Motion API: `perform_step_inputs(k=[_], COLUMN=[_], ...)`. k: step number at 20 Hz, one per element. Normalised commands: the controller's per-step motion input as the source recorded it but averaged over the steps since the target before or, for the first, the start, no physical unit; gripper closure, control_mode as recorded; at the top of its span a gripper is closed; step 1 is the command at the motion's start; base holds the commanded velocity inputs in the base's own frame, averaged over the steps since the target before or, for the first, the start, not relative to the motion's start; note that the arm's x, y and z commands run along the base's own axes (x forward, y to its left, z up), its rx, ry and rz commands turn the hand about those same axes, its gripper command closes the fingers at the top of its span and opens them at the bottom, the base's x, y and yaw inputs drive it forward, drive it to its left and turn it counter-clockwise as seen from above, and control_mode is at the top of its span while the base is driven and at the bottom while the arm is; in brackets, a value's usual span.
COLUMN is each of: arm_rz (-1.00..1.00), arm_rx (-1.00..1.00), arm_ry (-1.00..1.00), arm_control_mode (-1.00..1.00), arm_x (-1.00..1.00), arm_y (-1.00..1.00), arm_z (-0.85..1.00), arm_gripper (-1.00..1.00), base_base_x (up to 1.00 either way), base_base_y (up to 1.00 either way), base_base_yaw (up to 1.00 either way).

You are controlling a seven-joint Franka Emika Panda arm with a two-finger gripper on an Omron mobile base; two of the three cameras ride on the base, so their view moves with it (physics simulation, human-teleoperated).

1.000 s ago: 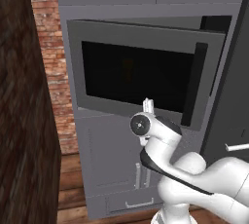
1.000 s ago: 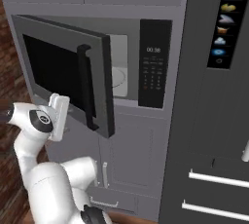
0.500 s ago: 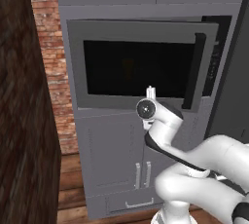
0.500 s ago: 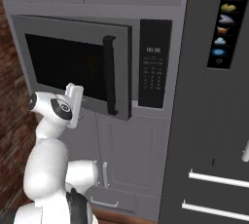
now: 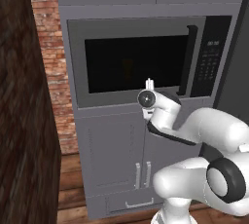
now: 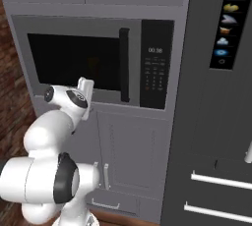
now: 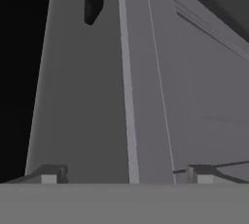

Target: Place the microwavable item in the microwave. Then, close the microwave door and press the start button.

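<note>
Since a second ago the microwave door (image 5: 131, 62) has swung from half open to flush shut against the microwave (image 6: 93, 58), and the arm has followed it in. The door is a flat grey frame around smooth dark glass, with a black vertical bar handle (image 6: 124, 65) beside the black keypad panel (image 6: 156, 70). A faint yellowish shape shows behind the glass; I cannot tell if it is the cup. The gripper (image 7: 127, 175) stands wide and empty, close against the door's lower frame.
</note>
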Motion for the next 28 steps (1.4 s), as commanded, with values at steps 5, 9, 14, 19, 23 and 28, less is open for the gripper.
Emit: perform_step_inputs(k=[5,9,14,19,23,28], arm_rz=[0.0,0.0,0.0,0.0,0.0,0.0], arm_rx=[0.0,0.0,0.02,0.07,0.11,0.16], arm_ry=[0.0,0.0,0.0,0.0,0.0,0.0], arm_control_mode=[-1.0,-1.0,-1.0,-1.0,-1.0,-1.0], arm_x=[0.56,0.1,-0.79,-1.0,-1.0,-0.91], arm_y=[0.0,0.0,-0.16,-0.27,-0.3,-0.58], arm_z=[0.0,0.0,0.09,0.47,0.62,0.32], arm_gripper=[-1.0,-1.0,-1.0,-1.0,-1.0,-1.0], base_base_x=[0.0,0.0,0.0,0.0,0.0,0.0], base_base_y=[0.0,0.0,0.0,0.0,0.0,0.0], base_base_yaw=[0.0,0.0,0.0,0.0,0.0,0.0])
